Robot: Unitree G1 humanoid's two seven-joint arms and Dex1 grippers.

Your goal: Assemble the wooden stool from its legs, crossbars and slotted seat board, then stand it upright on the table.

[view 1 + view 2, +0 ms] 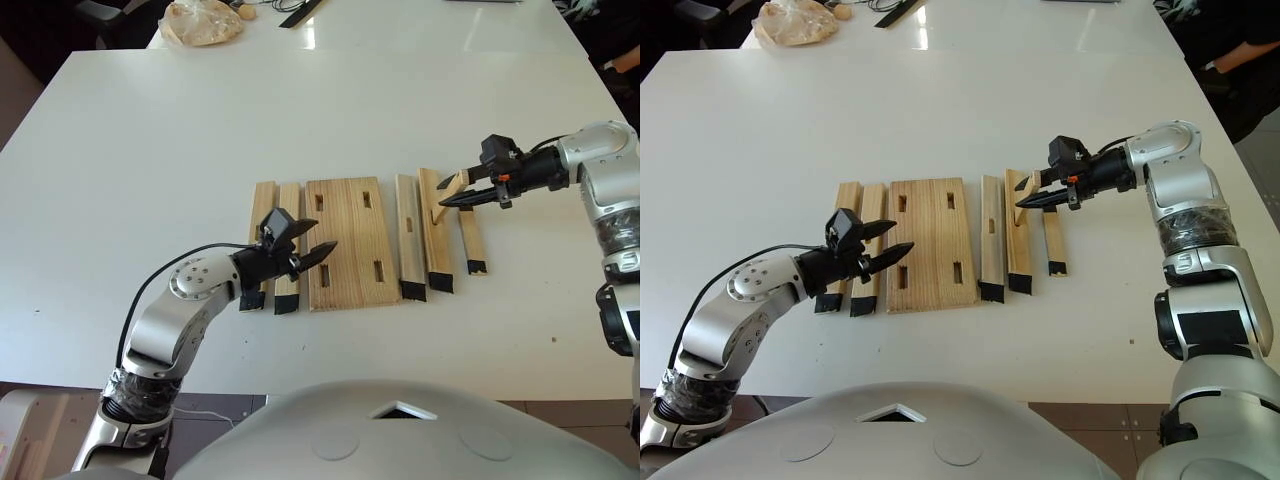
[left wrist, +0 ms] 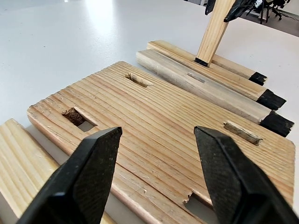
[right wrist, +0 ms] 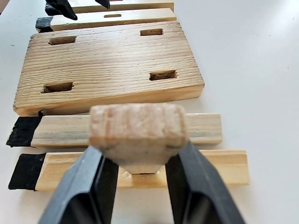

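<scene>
Wooden crossbar (image 3: 138, 126) clamped tilted in right tool (image 3: 138, 161).

My head eyes: high, facing forward and down over the whole table (image 1: 150, 130).
My wrists: low, close, facing each other across the slotted seat board (image 2: 163, 121).

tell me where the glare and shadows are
Left eye view: glare on the far white table. Left wrist view: bright sheen on the near white table beyond the slotted wooden seat board. Right wrist view: soft shadow under that board's edge.
</scene>
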